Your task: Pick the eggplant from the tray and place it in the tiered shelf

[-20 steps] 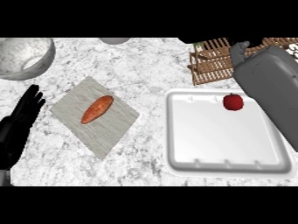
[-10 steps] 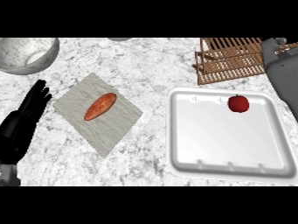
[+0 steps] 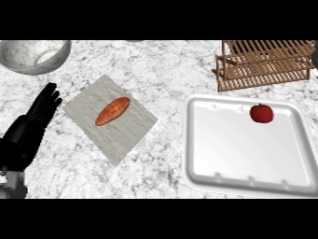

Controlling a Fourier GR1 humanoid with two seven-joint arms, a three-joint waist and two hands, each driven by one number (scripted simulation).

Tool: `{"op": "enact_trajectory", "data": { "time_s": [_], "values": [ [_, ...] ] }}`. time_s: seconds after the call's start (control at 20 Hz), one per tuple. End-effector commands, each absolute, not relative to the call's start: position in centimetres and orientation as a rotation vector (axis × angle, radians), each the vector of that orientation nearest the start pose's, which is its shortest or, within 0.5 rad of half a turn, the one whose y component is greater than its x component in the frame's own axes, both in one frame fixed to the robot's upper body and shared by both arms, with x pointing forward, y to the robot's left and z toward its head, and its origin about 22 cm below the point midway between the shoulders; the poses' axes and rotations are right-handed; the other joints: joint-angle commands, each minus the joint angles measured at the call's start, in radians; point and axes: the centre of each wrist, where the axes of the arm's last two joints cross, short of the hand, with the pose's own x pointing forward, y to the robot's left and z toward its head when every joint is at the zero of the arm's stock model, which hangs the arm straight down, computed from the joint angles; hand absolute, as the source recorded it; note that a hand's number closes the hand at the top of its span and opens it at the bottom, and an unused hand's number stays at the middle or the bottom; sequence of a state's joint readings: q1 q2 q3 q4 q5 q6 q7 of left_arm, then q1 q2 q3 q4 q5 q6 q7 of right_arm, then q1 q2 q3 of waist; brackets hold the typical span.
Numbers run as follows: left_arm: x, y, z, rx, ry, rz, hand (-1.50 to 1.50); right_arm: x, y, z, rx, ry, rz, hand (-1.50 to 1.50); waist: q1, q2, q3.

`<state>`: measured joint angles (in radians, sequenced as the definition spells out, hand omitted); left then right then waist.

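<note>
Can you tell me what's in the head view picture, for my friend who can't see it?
A small red round item sits in a white tray below a wooden tiered shelf. The left hand rests open beside an orange vegetable on a grey mat, near a bowl.

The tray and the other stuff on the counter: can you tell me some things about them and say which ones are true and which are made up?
1. A red thing lies in the tray. True.
2. The shelf holds the red thing. False: nothing shows in the shelf; the red thing lies in the tray.
3. An orange vegetable lies on a grey mat. True.
4. The left hand holds the vegetable. False: it is open, left of the mat.
5. The bowl sits in the tray. False: it sits at the counter's far left.
</note>
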<state>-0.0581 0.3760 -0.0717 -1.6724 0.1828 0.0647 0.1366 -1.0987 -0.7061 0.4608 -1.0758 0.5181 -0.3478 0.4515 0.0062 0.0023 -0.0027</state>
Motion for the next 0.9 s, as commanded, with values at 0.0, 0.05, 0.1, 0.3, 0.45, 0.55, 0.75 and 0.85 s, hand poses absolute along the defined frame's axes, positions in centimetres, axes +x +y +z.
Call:
{"op": "enact_trajectory", "data": {
  "time_s": [0.0, 0.05, 0.1, 0.3, 0.45, 0.55, 0.75, 0.85],
  "values": [
    [26.3, 27.8, 5.5, 0.117, -1.564, -0.188, 0.00, 42.3, -22.4, 28.5, -1.488, -1.739, 0.719, 1.50, 0.010, 0.003, 0.002],
    [24.9, 28.0, 5.5, 0.108, -1.583, -0.184, 0.00, 42.1, -21.7, 28.2, -1.504, -1.778, 0.711, 1.50, 0.012, 0.000, 0.002],
    [25.4, 28.6, 6.8, 0.087, -1.570, -0.186, 0.00, 42.9, -23.5, 28.7, -1.485, -1.798, 0.712, 1.50, 0.019, 0.003, 0.002],
    [25.7, 29.2, 6.4, 0.107, -1.575, -0.179, 0.00, 43.2, -23.2, 27.9, -1.311, -1.906, 0.692, 1.50, 0.012, 0.001, 0.003],
    [25.6, 28.5, 7.6, 0.126, -1.574, -0.184, 0.00, 44.0, -22.3, 26.9, -1.250, -1.902, 0.741, 1.50, 0.013, 0.000, 0.003],
    [25.2, 26.8, 6.2, 0.118, -1.569, -0.202, 0.00, 44.4, -22.6, 27.4, -1.263, -1.824, 0.838, 1.50, 0.010, 0.000, 0.002],
    [25.8, 28.7, 7.0, 0.119, -1.580, -0.211, 0.00, 44.8, -23.8, 28.3, -1.206, -1.724, 1.087, 1.50, 0.015, 0.001, 0.002],
    [24.9, 28.2, 5.9, 0.113, -1.565, -0.195, 0.00, 45.3, -25.4, 26.2, -1.173, -1.688, 1.144, 1.50, 0.021, 0.003, 0.002]
  ]
}}
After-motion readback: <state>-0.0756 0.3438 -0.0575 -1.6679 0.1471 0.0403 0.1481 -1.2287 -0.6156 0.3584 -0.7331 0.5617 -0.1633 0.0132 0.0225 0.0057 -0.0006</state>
